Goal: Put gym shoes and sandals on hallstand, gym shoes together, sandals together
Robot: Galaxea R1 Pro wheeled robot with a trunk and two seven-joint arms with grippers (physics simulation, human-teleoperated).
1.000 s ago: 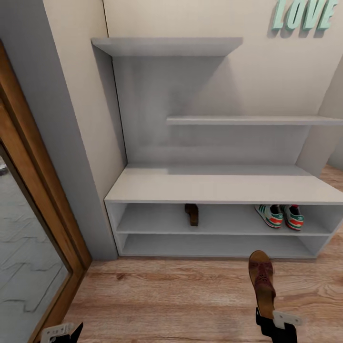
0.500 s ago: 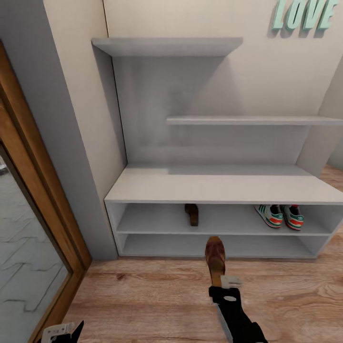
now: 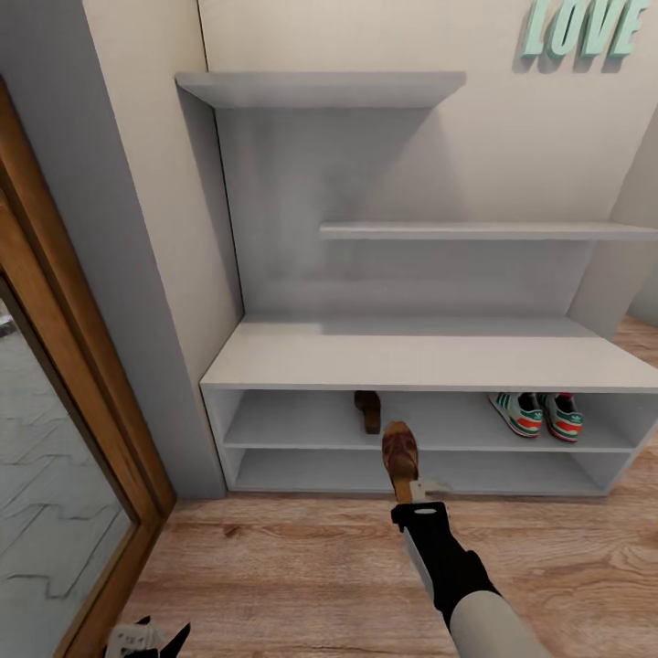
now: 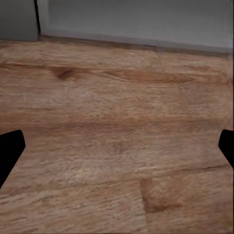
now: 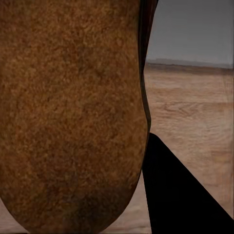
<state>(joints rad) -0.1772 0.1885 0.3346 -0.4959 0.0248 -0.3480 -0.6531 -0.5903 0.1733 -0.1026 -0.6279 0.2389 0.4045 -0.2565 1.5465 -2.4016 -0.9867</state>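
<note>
The right claw, at lower centre of the frame, is clamped on the heel of a brown sandal, toe aimed at the hallstand, whose upper low shelf holds the other sandal. It looks light and fairly stiff; a heel grip suits. The left claw hangs spread wide above the corridor floor.

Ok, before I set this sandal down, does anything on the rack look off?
Nothing spilled or damaged. The gym shoes sit together at the upper open row's right end. The shelved sandal lies alone mid-row; its mate, in the right gripper, isn't beside it yet.
</note>
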